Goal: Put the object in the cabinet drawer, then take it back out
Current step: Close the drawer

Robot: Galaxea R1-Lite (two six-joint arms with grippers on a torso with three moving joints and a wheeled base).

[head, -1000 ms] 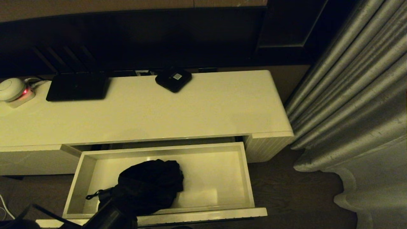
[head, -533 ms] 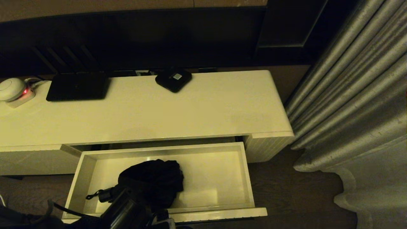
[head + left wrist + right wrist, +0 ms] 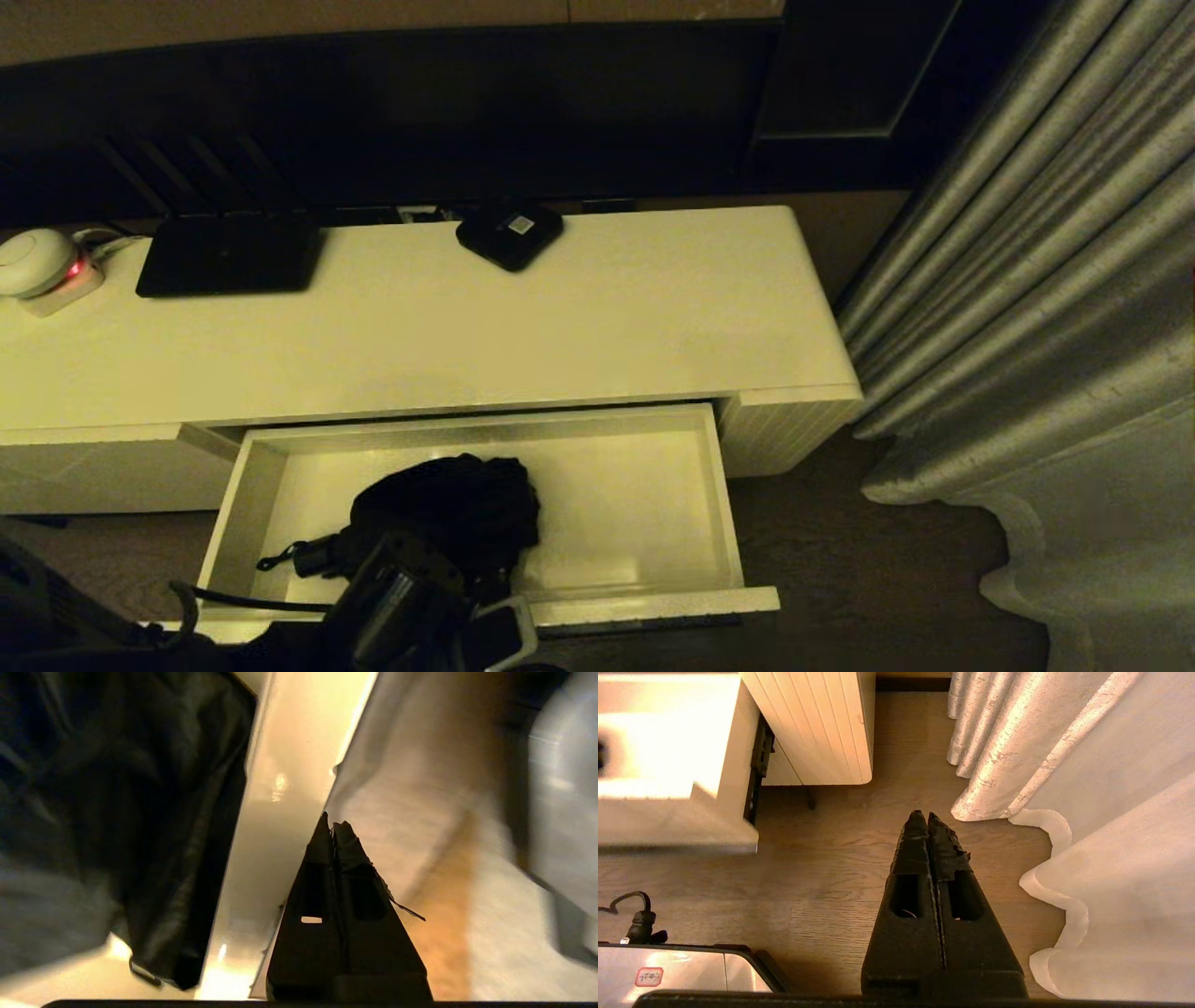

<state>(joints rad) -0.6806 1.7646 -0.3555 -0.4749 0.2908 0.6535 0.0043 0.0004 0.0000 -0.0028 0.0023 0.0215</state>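
Note:
The object, a black folding umbrella (image 3: 448, 513), lies in the left half of the open cabinet drawer (image 3: 653, 602), its handle and wrist loop pointing left. My left gripper (image 3: 332, 823) is shut with nothing in it, its tips at the outer side of the drawer's front wall (image 3: 275, 826), with the umbrella's fabric (image 3: 117, 812) just inside. In the head view the left arm (image 3: 401, 607) covers the drawer's front edge near the umbrella. My right gripper (image 3: 928, 817) hangs shut and empty above the wooden floor, right of the drawer (image 3: 668, 812).
On the cabinet top (image 3: 560, 317) lie a flat black device (image 3: 229, 254), a small black box with a white sticker (image 3: 509, 233) and a white round gadget with a red light (image 3: 37, 261). A grey curtain (image 3: 1027, 280) hangs close on the right.
The drawer has slid a short way back into the cabinet with the umbrella inside. My left arm has come forward to the drawer's front edge.

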